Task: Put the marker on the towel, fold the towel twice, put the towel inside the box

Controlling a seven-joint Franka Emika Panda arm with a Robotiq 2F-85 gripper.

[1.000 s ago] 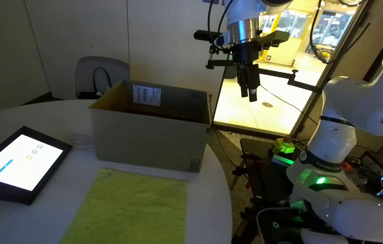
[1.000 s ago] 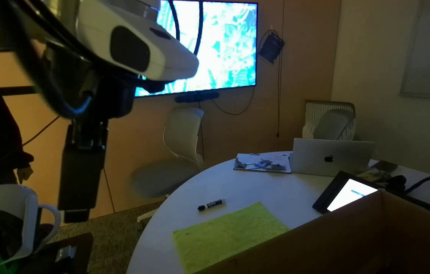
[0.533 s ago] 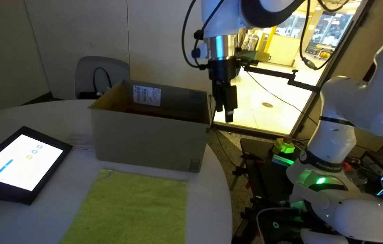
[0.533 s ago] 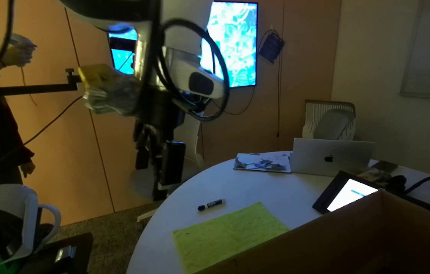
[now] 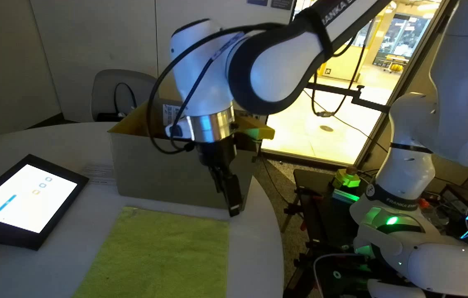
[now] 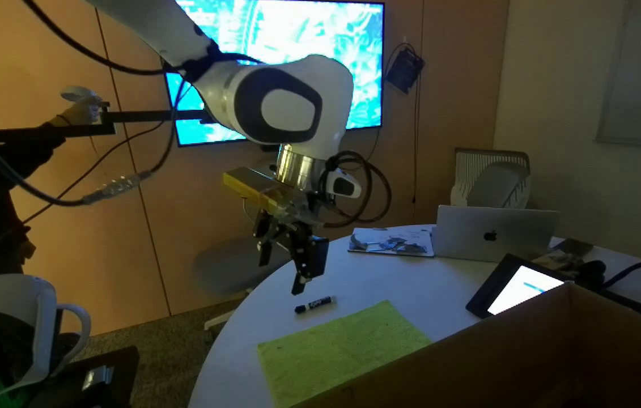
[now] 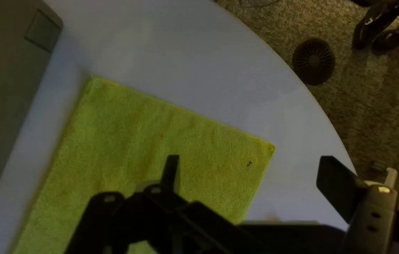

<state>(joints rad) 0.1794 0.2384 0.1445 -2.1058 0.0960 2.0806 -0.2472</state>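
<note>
While the robot's gripper (image 6: 281, 276) hangs above the white table (image 6: 394, 283), its two fingers (image 7: 338, 188) are spread wide apart. The little black marker (image 6: 315, 305) lies on the table, just beside the yellow-green towel (image 6: 343, 352). The towel is spread out flat. The brown box (image 5: 163, 174) stands near the towel with its top open, and a lit-up tablet (image 5: 31, 198) sits near the box.

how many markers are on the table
1. In an exterior view, the marker lies on the table, beside the towel and not on it. The box hides part of the table there, so others could be out of sight.
</note>
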